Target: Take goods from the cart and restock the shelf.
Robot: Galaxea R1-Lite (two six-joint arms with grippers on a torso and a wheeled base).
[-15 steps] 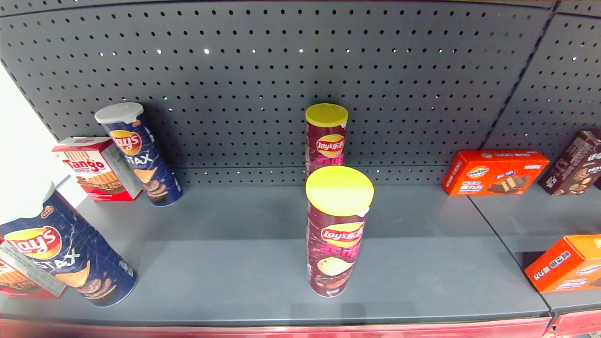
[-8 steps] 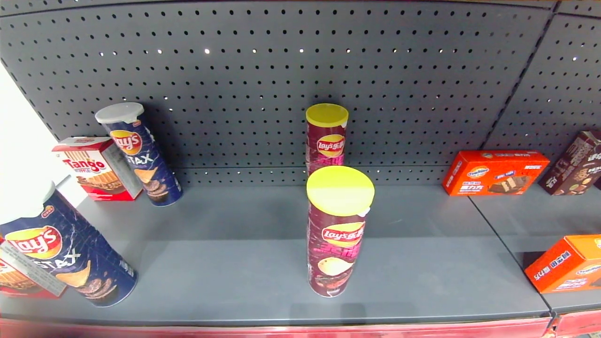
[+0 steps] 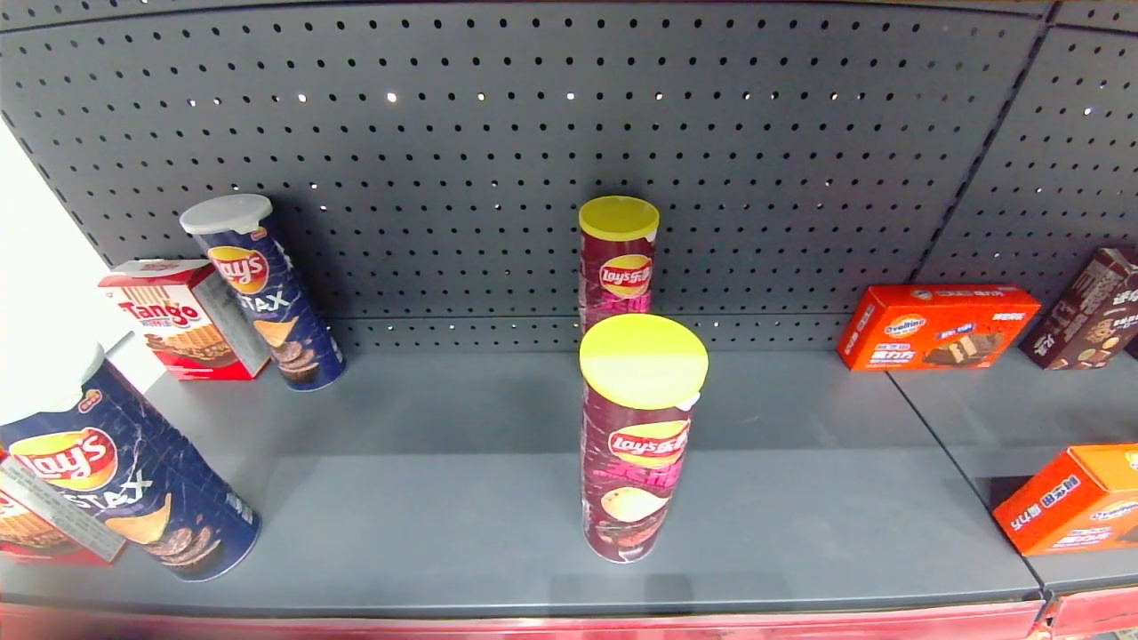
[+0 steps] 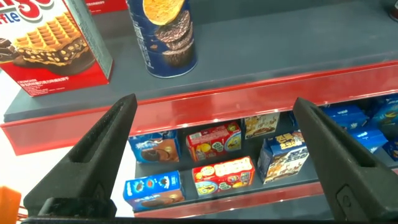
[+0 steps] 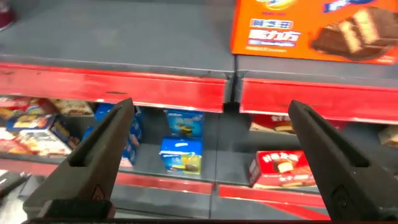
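Nothing we can see has shifted since a second ago, our left gripper (image 4: 214, 102) and right gripper (image 5: 211, 106) both spread wide, holding nothing, before the shelf (image 3: 427, 498), front maroon chip can (image 3: 638, 444) upright mid-shelf, second maroon can (image 3: 617, 267) behind it against the pegboard (image 3: 444, 160).

shelf (image 3: 427, 480): matt grey painted metal | back panel (image 3: 533, 133): same finish, perforated | chip can (image 3: 636, 471): glossy printed wrap | lid (image 3: 643, 360): smooth yellow plastic | orange box (image 3: 933, 324): glossy card (slight sheen on its top face)
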